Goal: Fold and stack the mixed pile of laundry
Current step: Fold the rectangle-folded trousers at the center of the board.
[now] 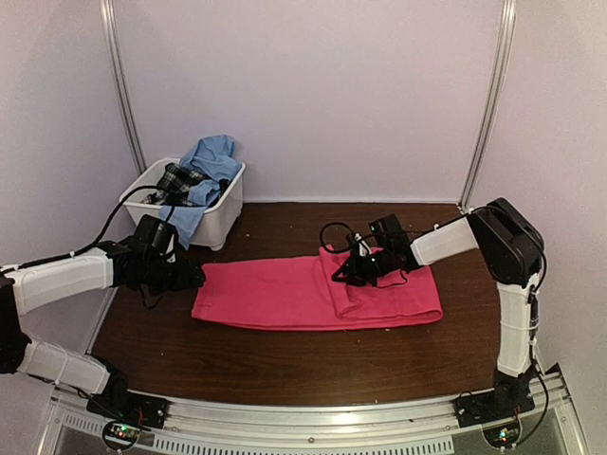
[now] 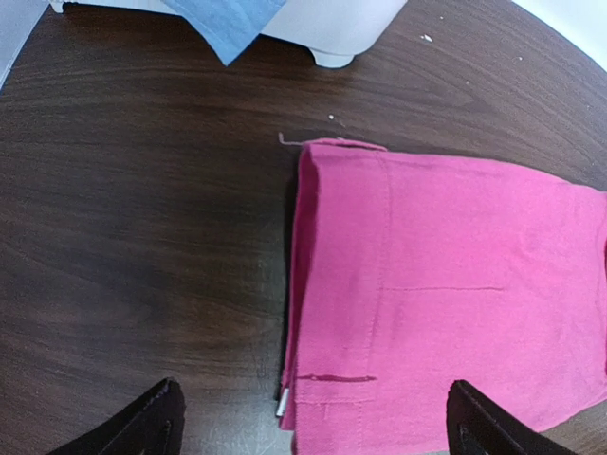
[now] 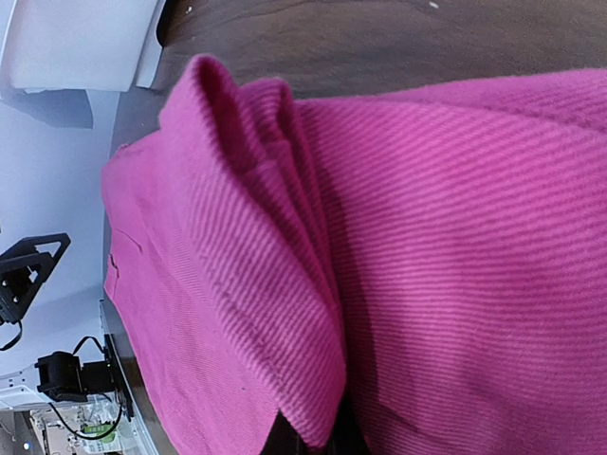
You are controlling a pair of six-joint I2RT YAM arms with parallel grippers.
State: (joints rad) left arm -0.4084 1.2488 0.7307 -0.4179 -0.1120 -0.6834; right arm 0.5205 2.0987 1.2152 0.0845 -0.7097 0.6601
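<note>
table: you have a dark wooden table [image 1: 285, 365] across the lower frame.
cloth: bright pink-red cloth [image 1: 275, 294] lies at centre, right part folded over.
tub: white plastic tub [image 1: 223, 213], upper left, holds light blue collared shirt [image 1: 213, 156] and black-and-white plaid garment [image 1: 178, 178].
left gripper [image 1: 190, 276]: jaws spread wide at the cloth's left edge.
right gripper [image 1: 343, 270]: pinched on the fold.

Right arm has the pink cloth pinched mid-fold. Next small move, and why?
Probably carry the right gripper right and up, drawing the pink cloth along by its pinched fold: its jaws are closed on the fold, and the left gripper is open at the other end.
</note>
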